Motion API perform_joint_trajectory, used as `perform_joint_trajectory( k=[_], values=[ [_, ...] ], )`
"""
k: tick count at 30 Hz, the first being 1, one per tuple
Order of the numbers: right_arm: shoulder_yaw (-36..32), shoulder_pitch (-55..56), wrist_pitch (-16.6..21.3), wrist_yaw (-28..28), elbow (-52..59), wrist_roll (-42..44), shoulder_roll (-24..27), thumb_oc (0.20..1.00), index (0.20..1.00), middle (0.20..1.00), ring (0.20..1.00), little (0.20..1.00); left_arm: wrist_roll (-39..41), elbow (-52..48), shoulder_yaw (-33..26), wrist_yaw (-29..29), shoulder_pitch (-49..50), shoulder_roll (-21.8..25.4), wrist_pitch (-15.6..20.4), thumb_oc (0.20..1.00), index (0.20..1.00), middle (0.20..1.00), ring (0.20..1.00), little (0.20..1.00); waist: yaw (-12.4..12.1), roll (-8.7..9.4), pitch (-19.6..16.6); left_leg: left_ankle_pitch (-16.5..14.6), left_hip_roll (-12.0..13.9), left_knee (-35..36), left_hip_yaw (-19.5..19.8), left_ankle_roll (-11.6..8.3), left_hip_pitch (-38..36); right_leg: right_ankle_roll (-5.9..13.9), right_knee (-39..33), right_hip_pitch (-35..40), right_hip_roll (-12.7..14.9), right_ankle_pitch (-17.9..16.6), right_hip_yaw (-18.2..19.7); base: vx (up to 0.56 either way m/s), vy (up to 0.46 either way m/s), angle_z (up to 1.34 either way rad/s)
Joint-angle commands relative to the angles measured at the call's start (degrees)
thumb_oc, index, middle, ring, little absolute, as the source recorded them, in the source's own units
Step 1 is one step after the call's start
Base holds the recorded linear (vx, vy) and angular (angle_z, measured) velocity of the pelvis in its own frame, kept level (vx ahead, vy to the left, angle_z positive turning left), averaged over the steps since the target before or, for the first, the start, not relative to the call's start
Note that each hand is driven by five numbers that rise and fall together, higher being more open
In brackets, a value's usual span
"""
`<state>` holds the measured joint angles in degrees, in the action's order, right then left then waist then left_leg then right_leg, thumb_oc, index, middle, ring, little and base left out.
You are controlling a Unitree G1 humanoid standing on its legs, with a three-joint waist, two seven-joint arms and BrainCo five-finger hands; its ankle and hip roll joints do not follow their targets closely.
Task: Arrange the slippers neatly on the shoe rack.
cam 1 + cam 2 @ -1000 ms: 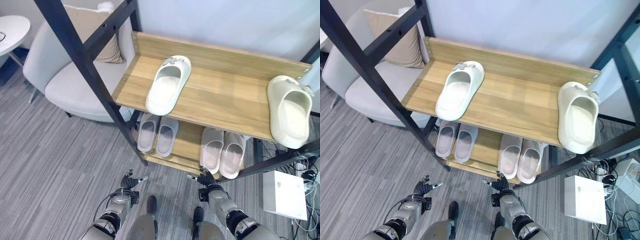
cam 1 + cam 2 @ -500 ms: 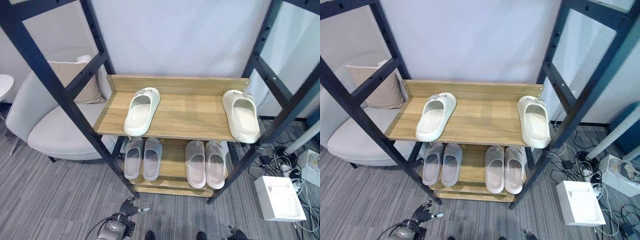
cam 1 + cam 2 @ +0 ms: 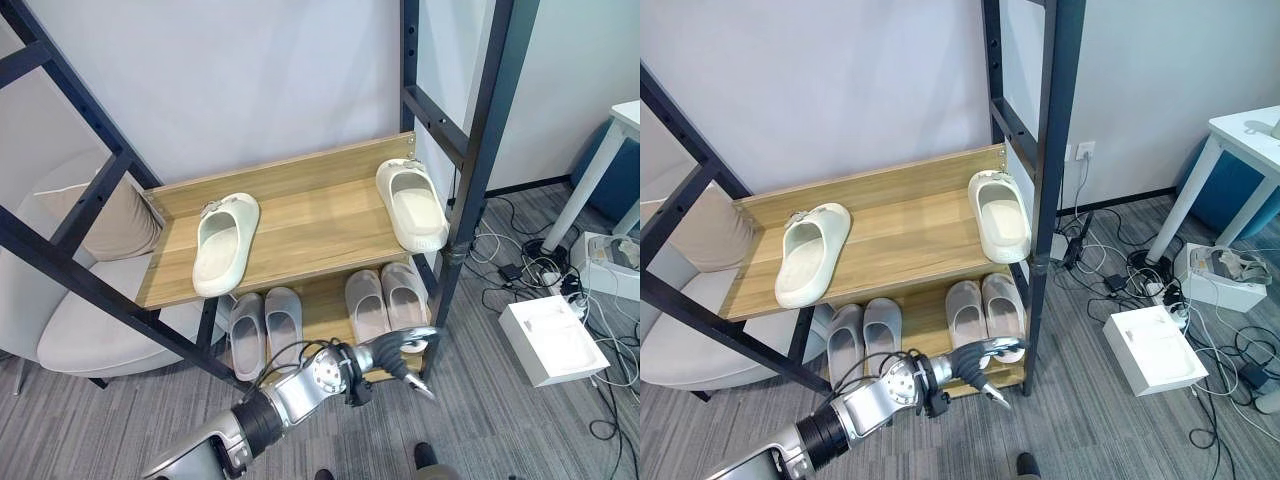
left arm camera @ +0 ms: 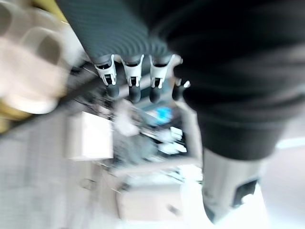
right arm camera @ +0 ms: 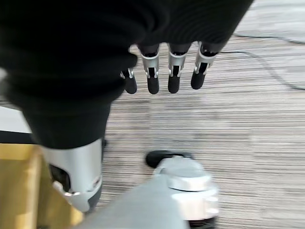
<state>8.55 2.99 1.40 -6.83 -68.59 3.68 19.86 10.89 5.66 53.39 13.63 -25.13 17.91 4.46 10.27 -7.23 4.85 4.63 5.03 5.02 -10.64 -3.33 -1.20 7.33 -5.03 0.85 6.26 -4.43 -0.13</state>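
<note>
The view has swung right and the left hand has reached out, fingers relaxed, empty; right hand likewise slack. Two cream slippers lie apart on the shoe rack, at 10 and 2 o'clock: probably light, springy foam; grip the strap

**Head pair high, wrist cameras close**

The two eye views look down from the robot's head at the shoe rack, side by side, sharing the rack, its slippers and the white box on the floor. The left wrist view looks along the left hand from very near, toward that same box. The right wrist view faces the striped carpet past the right hand.
</note>
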Motion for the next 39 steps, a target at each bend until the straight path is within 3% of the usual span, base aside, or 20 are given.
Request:
perform_joint_trajectory(
  k=[1, 5, 8, 11, 12, 15, 16, 23, 26, 33, 39],
  values=[
    [1.88, -1.17, 1.86, 0.21, -1.09, 1.67, -1.25, 1.0, 1.0, 1.0, 1.0, 1.0, 13.66, -4.5, -4.3, 3.19, -3.68, 4.31, 2.26, 1.0, 1.0, 1.0, 1.0, 1.0, -0.43, 3.54, 1.15, -1.52, -0.24, -0.02, 0.78, -1.8, -0.83, 0.34, 0.07, 2.79, -0.89, 4.51, -2.92, 0.0, 0.0, 0.0],
    [2.71, -0.27, 2.28, 1.06, -0.22, 1.52, -2.1, 1.0, 1.0, 1.0, 1.0, 1.0, 19.82, -15.87, -10.82, -0.11, -6.74, 5.57, 4.88, 1.0, 1.0, 1.0, 1.0, 1.0, -1.04, 3.73, 0.73, -1.59, -0.35, -0.02, 0.94, -1.97, -1.08, 0.34, 0.03, 3.3, -0.74, 4.74, -3.4, 0.01, -0.012, 0.1],
    [3.41, -0.11, 2.19, 1.32, 0.12, 1.83, -2.66, 1.0, 1.0, 1.0, 1.0, 1.0, 20.2, -18.5, -14.83, -3.39, -8.58, 4.66, 6.06, 1.0, 1.0, 1.0, 1.0, 1.0, -1.27, 3.97, 0.54, -1.74, -0.42, -0.02, 1.24, -2.04, -1.32, 0.32, 0.03, 3.66, -0.69, 4.78, -3.57, 0.0, -0.006, 0.03],
    [3.82, 0.0, 2.51, 1.22, 0.27, 2.16, -3.36, 1.0, 1.0, 1.0, 1.0, 1.0, 15.06, -22.15, -22.23, -8.78, -9.67, 6.5, 8.9, 1.0, 1.0, 1.0, 1.0, 1.0, -1.93, 4.32, 0.12, -2.03, -0.39, -0.02, 1.27, -2.16, -1.61, 0.31, 0.03, 4.03, -0.73, 4.98, -3.69, 0.03, -0.012, -0.01],
    [4.35, -0.47, 2.5, 1.28, 0.34, 2.58, -3.39, 1.0, 1.0, 1.0, 1.0, 1.0, 8.9, -19.46, -24.78, -13.33, -12.15, 6.66, 10.23, 1.0, 1.0, 1.0, 1.0, 1.0, -2.05, 4.45, -0.19, -2.12, -0.32, -0.02, 1.27, -2.24, -1.75, 0.31, 0.03, 4.17, -0.71, 5.08, -3.72, 0.05, -0.017, 0.0],
    [4.58, -1.03, 2.68, 0.89, 0.46, 3.15, -3.13, 1.0, 1.0, 1.0, 1.0, 1.0, -1.63, -16.38, -27.72, -18.86, -15.12, 10.15, 10.75, 1.0, 1.0, 1.0, 1.0, 1.0, -2.07, 4.49, -0.33, -2.37, -0.33, -0.02, 1.32, -2.3, -2.07, 0.37, 0.03, 4.44, -0.67, 5.1, -3.8, 0.04, -0.009, 0.04],
    [4.88, -1.37, 2.72, 0.76, 0.34, 3.15, -2.96, 1.0, 1.0, 1.0, 1.0, 1.0, -8.44, -14.19, -28.4, -22.05, -17.64, 12.62, 10.29, 1.0, 1.0, 1.0, 1.0, 1.0, -1.98, 4.49, -0.42, -2.45, -0.36, -0.02, 1.32, -2.3, -2.19, 0.42, 0.03, 4.57, -0.63, 5.13, -3.79, 0.03, 0.0, -0.02],
    [5.62, -1.46, 3.28, 0.27, 0.23, 2.98, -3.09, 1.0, 1.0, 1.0, 1.0, 1.0, -25.1, -9.35, -30.2, -29.72, -21.39, 18.68, 8.95, 1.0, 1.0, 1.0, 1.0, 1.0, -1.8, 4.4, -0.75, -2.77, -0.46, -0.02, 1.08, -2.25, -2.38, 0.61, 0.03, 4.61, -0.6, 5.15, -3.77, 0.0, 0.0, 0.0],
    [5.91, -1.56, 3.62, -0.33, 0.55, 2.65, -3.54, 1.0, 1.0, 1.0, 1.0, 1.0, -35.77, -8.59, -31.82, -33.42, -20.93, 27.01, 7.02, 1.0, 1.0, 1.0, 1.0, 1.0, -2.23, 4.09, -0.86, -2.95, -0.49, -0.02, 0.95, -2.3, -2.44, 0.69, 0.03, 4.54, -0.61, 5.2, -3.7, 0.0, 0.0, 0.0],
    [6.08, -1.4, 3.45, -0.53, 0.86, 2.31, -3.93, 1.0, 1.0, 1.0, 1.0, 1.0, -42.51, -6.25, -36.67, -34.88, -14.19, 32.94, 4.1, 1.0, 1.0, 1.0, 1.0, 1.0, -2.89, 3.96, -1.02, -3.03, -0.45, -0.02, 0.91, -2.4, -2.51, 0.6, 0.03, 4.54, -0.69, 5.32, -3.61, 0.0, 0.0, 0.0],
    [6.77, -1.2, 3.07, -0.14, 1.38, 1.89, -3.96, 1.0, 1.0, 1.0, 1.0, 1.0, -43.21, -2.02, -39.23, -35.16, -8.31, 34.53, 2.9, 1.0, 1.0, 1.0, 1.0, 1.0, -3.34, 3.82, -1.15, -2.99, -0.42, -0.02, 1.13, -2.45, -2.6, 0.35, 0.03, 4.75, -0.86, 5.48, -3.91, 0.0, 0.0, 0.0]
  ],
)
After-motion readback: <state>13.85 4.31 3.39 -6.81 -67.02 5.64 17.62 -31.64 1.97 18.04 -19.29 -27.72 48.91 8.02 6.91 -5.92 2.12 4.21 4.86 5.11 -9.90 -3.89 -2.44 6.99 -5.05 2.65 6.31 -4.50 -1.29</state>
